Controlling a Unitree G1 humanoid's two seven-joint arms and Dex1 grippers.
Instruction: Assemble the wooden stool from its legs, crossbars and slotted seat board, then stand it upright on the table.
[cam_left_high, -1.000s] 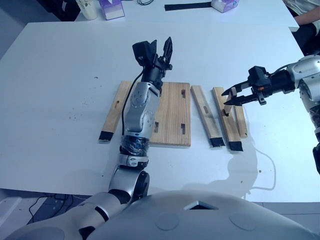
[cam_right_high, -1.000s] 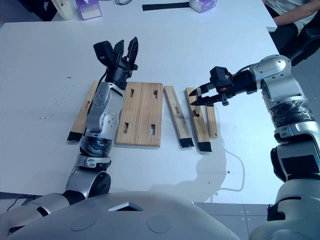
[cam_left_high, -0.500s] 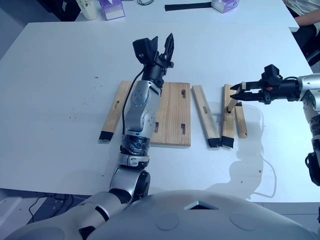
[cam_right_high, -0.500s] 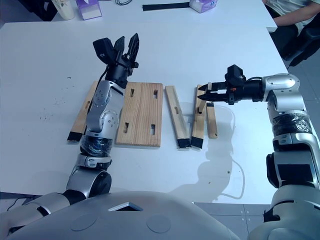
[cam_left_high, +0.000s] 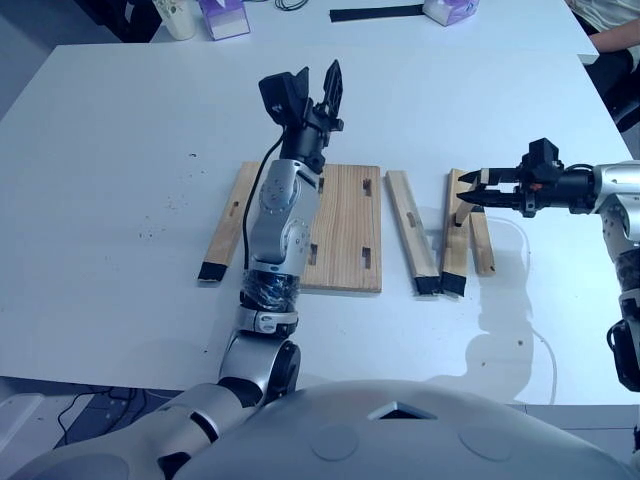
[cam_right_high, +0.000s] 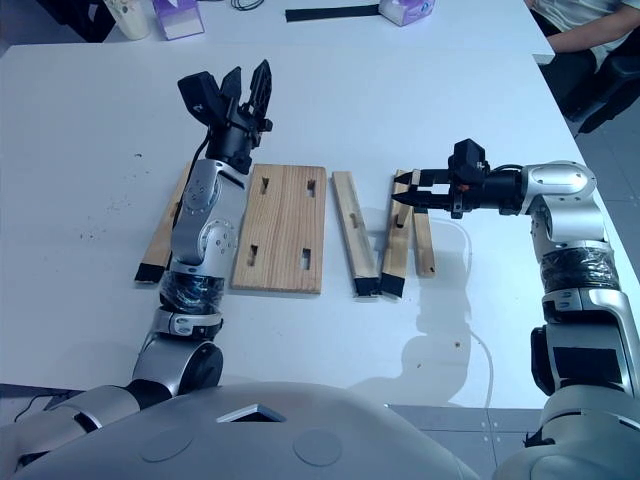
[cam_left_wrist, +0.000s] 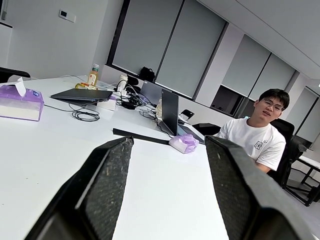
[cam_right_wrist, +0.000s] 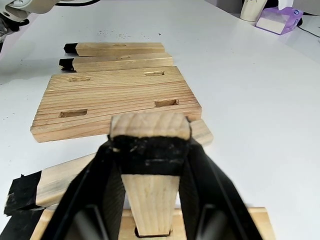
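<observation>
The slotted seat board (cam_left_high: 345, 228) lies flat mid-table, with two legs (cam_left_high: 228, 220) to its left and partly under my left arm. Right of the board lie two more legs (cam_left_high: 411, 232) (cam_left_high: 453, 240) and a short crossbar (cam_left_high: 482, 243). My right gripper (cam_left_high: 467, 188) is shut on another crossbar (cam_left_high: 464, 207) that stands tilted with its lower end in the slot of the right-hand leg; the right wrist view shows its end grain (cam_right_wrist: 150, 125) between the fingers. My left gripper (cam_left_high: 318, 92) is raised above the board's far edge, open and holding nothing.
At the table's far edge stand a purple tissue box (cam_left_high: 222, 15), a cup (cam_left_high: 176, 14), a black strip (cam_left_high: 375, 12) and another tissue pack (cam_left_high: 448, 9). A person sits at the far right corner (cam_left_high: 610, 12). Bare tabletop spreads on the left and in front.
My right gripper moved right with the crossbar, and the leg it is slotted into swung straighter beside its neighbour. My left gripper shifted slightly left and farther away.
</observation>
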